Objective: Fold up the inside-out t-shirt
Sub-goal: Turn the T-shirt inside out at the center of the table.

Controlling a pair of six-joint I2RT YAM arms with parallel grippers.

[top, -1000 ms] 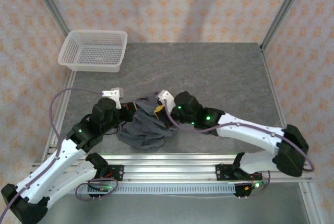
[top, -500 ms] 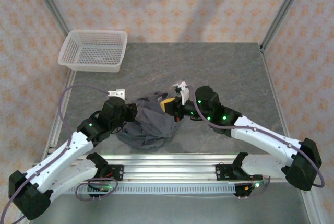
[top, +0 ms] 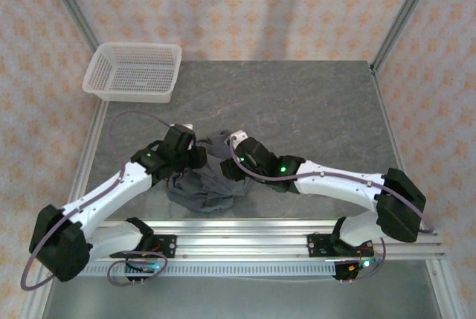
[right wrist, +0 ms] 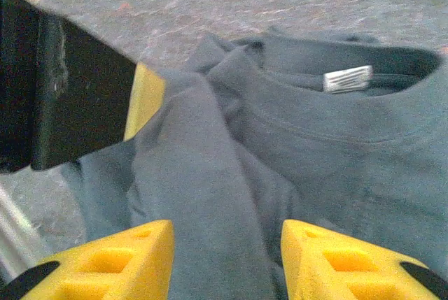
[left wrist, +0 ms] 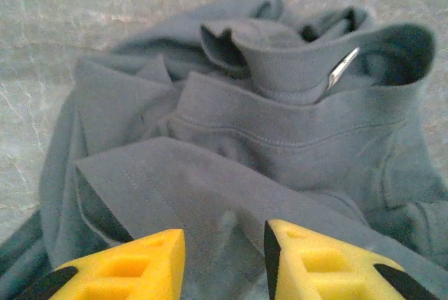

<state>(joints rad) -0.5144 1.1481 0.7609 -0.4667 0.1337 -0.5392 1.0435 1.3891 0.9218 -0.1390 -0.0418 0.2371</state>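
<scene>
**Garment position.** The inside-out t-shirt [top: 204, 185] lies in a crumpled heap on the grey table [top: 312, 103], near the front edge and between the two arms. The white mesh basket [top: 134, 71] stands at the far left corner, well apart from the garment.

**Left gripper** [left wrist: 224, 261]. It is positioned over the left side of the heap. The jaws stand apart with a clear gap. In the left wrist view, a flat fold of fabric lies under the yellow fingers [left wrist: 119, 268] and shows in the gap between them, unclamped. Beyond the fingers the ribbed collar [left wrist: 294, 69] rises from the heap, with a small white label [left wrist: 341, 69] on its inner face.

**Right gripper** [right wrist: 224, 261]. It is positioned over the right side of the heap, facing the left gripper. The jaws stand well apart. In the right wrist view, a raised ridge of fabric runs from the heap into the gap between the fingers. Whether the ridge touches either pad cannot be told. The collar and label lie ahead and to the right of the gap. The left gripper's black body and one yellow pad appear at the upper left, just beside the cloth.

**Overhead view.** The two grippers are near each other above the far part of the heap. The near part of the garment spreads toward the table's front edge.
</scene>
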